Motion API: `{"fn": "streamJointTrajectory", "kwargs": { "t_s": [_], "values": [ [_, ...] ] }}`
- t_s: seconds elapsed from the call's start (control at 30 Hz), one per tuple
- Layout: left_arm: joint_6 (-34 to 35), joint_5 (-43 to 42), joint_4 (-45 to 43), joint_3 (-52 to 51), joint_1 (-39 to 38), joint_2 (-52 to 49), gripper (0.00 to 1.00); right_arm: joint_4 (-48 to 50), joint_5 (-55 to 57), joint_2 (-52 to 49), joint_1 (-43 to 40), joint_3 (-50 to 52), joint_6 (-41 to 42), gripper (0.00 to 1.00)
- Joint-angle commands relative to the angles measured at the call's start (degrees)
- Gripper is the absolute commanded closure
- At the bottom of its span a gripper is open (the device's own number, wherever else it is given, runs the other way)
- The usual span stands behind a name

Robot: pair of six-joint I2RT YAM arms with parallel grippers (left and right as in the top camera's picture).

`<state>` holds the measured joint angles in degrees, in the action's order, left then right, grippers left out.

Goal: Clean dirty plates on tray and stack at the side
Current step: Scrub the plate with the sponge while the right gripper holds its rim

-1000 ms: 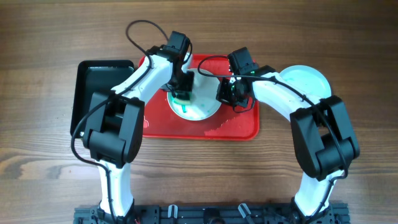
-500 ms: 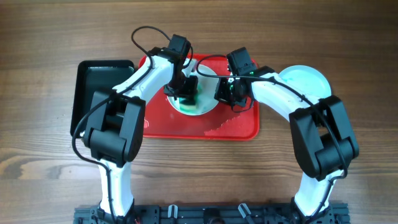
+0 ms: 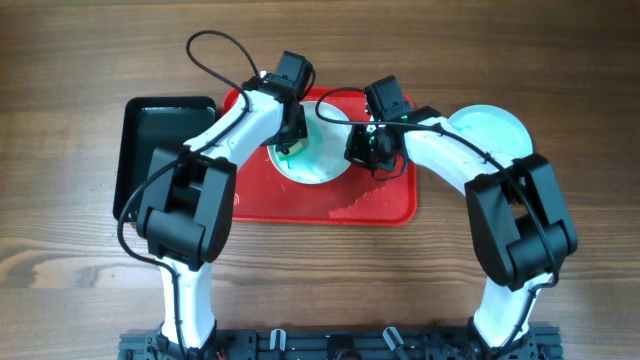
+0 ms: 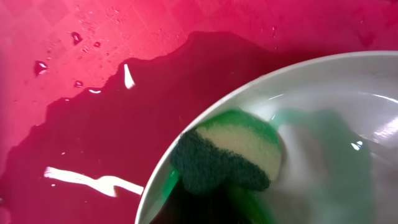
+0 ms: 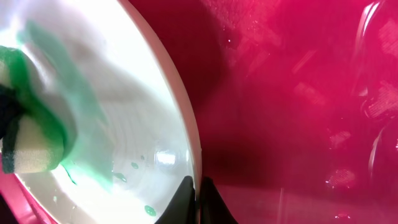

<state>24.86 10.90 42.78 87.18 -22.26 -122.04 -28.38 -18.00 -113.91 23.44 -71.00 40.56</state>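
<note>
Plate (image 3: pixel 318 160) lying on tray (image 3: pixel 370 205), smeared green.
Left claw (image 3: pixel 292 142) pinching sponge (image 4: pixel 227 155); right claw (image 5: pixel 198 202) clamping its rim.

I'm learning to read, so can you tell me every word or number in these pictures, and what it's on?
No words, numbers or signs can be read in any view. The red tray, the white plate, the green sponge and the black tray all look plain.
</note>
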Motion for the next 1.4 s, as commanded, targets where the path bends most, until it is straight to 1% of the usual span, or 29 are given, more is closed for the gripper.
{"fn": "streamJointTrajectory", "kwargs": {
  "t_s": [0.0, 0.07, 0.1, 0.23, 0.3, 0.33, 0.37, 0.4, 0.5, 0.53, 0.57, 0.6, 0.7, 0.73, 0.77, 0.87, 1.03, 1.07, 1.1, 1.13, 1.27, 1.37],
  "values": [
    [0.8, 11.5, 1.0, -1.8, 0.7, -3.8, 0.96, -1.0, 0.2, -1.0, -0.2, 0.3, -0.5, 0.96],
    [-6.3, 2.0, 1.7, -1.8, -0.3, -3.8, 0.96, -1.0, 0.2, -1.0, -0.2, 0.3, -0.5, 0.96],
    [-10.4, -4.7, 2.5, -1.8, -0.8, -3.8, 0.96, -1.0, 0.0, -1.0, -0.2, 0.3, -1.0, 0.96],
    [-18.4, -20.2, 3.5, -1.8, -0.6, -3.8, 0.96, -1.0, -0.4, -1.0, -0.2, 0.3, -1.2, 0.96],
    [-25.2, -31.9, 3.7, -1.8, 0.0, -3.8, 0.96, -0.9, -0.9, -1.0, -0.2, 0.3, -1.5, 0.96],
    [-30.9, -41.4, 4.2, -1.8, 0.5, -3.8, 0.96, -1.0, -0.9, -1.0, -0.2, 0.3, -1.5, 0.96],
    [-33.8, -46.2, 4.3, -1.8, 0.9, -3.8, 0.96, -1.0, -0.9, -1.0, -0.2, 0.3, -1.6, 0.96],
    [-34.7, -48.1, 4.2, -1.8, 1.2, -3.8, 0.96, -1.0, -0.9, -1.0, -0.2, 0.3, -1.6, 0.96],
    [-34.7, -48.5, 2.0, -1.8, 1.7, -3.8, 0.96, -1.0, -1.1, -1.0, -0.2, 0.3, -1.6, 0.96],
    [-33.4, -47.8, 0.7, -1.8, 1.9, -3.8, 0.96, -1.0, -1.0, -1.0, -0.2, 0.3, -1.6, 0.96],
    [-30.4, -45.6, -1.0, -1.8, 2.1, -3.8, 0.96, -1.0, -1.0, -1.0, -0.2, 0.3, -1.6, 0.96],
    [-25.1, -40.7, -3.5, -1.8, 2.3, -3.8, 0.96, -1.0, -1.0, -1.0, -0.2, 0.3, -1.6, 0.96],
    [-13.7, -26.4, -8.1, -1.4, 3.0, -3.8, 0.96, -1.0, -1.0, -1.0, -0.2, 0.3, -1.6, 0.96],
    [-9.7, -19.8, -8.6, -0.5, 3.4, -3.8, 0.96, -0.9, -1.0, -1.0, -0.2, 0.3, -1.6, 0.96],
    [-8.9, -17.4, -8.1, 0.5, 3.6, -3.8, 0.96, -0.9, -0.9, -1.0, -0.2, 0.3, -1.6, 0.96],
    [-8.9, -14.0, -5.1, 4.0, 4.5, -2.6, 0.96, -0.3, -0.8, -1.0, -0.2, 0.3, -1.6, 0.96],
    [-9.0, -14.0, -1.4, 7.4, 7.9, 4.0, 0.96, 0.9, -0.6, -1.0, -0.2, 0.3, -1.6, 0.95],
    [-9.0, -14.1, -0.7, 7.4, 8.7, 5.5, 0.96, 1.0, -0.5, -1.0, -0.2, 0.3, -1.6, 0.92],
    [-9.2, -14.1, 0.2, 7.4, 9.4, 6.9, 0.96, 1.4, -0.3, -1.0, -0.2, 0.3, -1.6, 0.83],
    [-9.2, -14.0, 1.1, 7.4, 10.0, 7.8, 0.96, 1.9, -0.1, -1.0, -0.2, 0.3, -1.6, 0.79],
    [-9.2, -14.0, 5.6, 7.4, 11.4, 8.8, 0.96, 6.3, 2.3, -1.0, -0.7, 0.2, -1.6, 0.75],
    [-9.2, -14.0, 7.0, 7.3, 11.4, 8.7, 0.96, 7.4, 4.2, -1.0, -1.0, 0.2, -1.6, 0.75]
  ]
}}
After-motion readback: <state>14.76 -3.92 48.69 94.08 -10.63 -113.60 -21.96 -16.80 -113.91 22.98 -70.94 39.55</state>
